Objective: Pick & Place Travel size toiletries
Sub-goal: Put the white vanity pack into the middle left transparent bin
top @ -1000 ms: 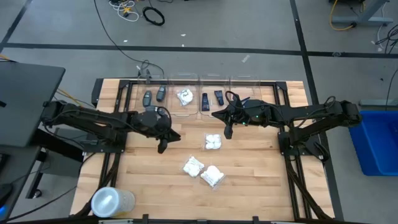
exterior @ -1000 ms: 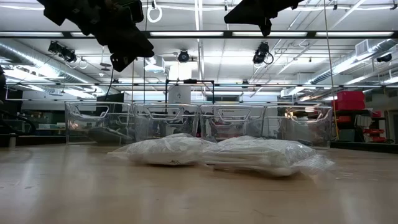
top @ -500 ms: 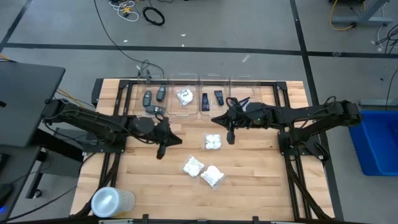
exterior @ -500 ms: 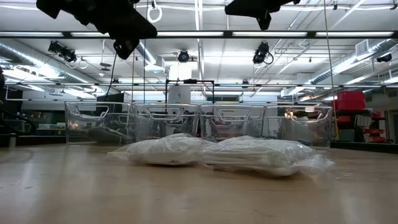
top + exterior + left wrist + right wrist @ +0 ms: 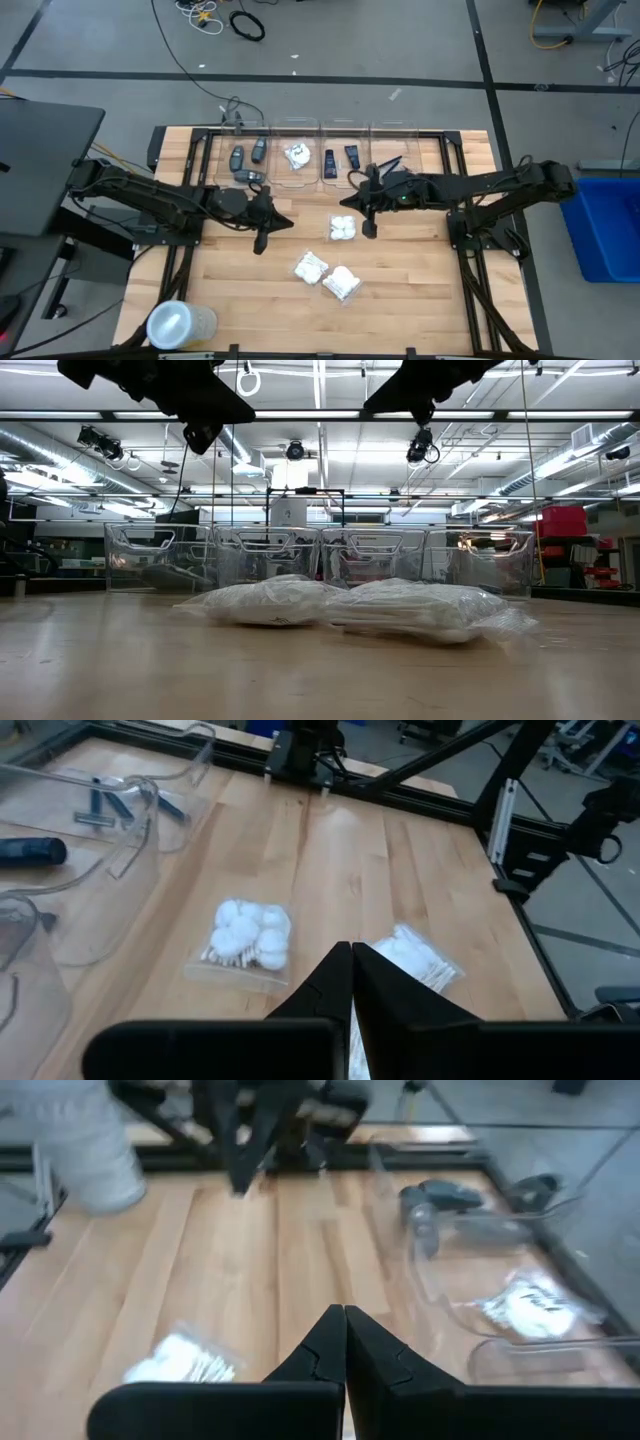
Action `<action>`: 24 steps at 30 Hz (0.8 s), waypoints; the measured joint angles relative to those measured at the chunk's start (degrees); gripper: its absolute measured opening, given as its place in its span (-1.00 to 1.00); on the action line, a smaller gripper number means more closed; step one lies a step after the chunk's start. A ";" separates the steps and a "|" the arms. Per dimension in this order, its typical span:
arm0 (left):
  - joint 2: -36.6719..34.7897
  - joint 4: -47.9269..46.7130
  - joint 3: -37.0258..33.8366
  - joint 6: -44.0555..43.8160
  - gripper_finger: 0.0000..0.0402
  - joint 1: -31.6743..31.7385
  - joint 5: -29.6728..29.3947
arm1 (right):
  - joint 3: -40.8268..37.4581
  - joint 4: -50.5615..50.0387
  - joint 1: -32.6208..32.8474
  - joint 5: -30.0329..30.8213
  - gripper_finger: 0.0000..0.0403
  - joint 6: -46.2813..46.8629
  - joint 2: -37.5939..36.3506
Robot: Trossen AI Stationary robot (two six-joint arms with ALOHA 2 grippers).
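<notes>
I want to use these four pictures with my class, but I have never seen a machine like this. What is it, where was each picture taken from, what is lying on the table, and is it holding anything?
It is a robot with two dark jointed arms working over a wooden table. One picture looks straight down from above, one looks level across the table top, and two come from cameras on the arms' wrists. From above, the left gripper and the right gripper hover over the table, each with its two fingers closed and holding nothing. Three white packets lie loose on the wood: one by the right gripper, two nearer the front. Along the back stand clear bins already holding dark grey cases, a white packet, black tubes and blue razors. A round translucent container sits at the front left corner.
</notes>
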 joint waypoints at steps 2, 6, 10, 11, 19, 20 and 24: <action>0.00 -0.01 0.00 0.12 -0.94 0.03 -0.71 | -0.02 -0.13 0.02 -0.70 -0.99 -1.07 1.30; 0.00 0.01 0.00 -0.15 -0.97 0.84 -0.02 | 0.00 -0.04 0.02 -0.71 -0.99 -1.35 3.51; -1.08 0.22 0.00 -0.17 -0.97 1.70 1.86 | -0.02 -0.13 0.01 -0.72 -0.96 -3.67 5.20; -1.50 0.31 0.02 -0.15 -0.96 1.89 1.88 | -0.01 -0.05 0.00 -0.70 -0.95 -4.28 5.71; -7.53 -0.61 0.00 1.10 -0.97 4.14 0.91 | 0.00 -0.22 0.00 -0.73 -0.79 -9.70 10.74; -8.28 -0.74 0.00 1.50 -0.97 4.50 0.79 | -0.02 -0.17 0.00 -0.73 -0.77 -10.16 11.56; -10.75 -0.91 0.00 2.23 -0.94 5.63 -0.99 | -0.02 -0.12 0.00 -0.85 -0.67 -11.51 14.95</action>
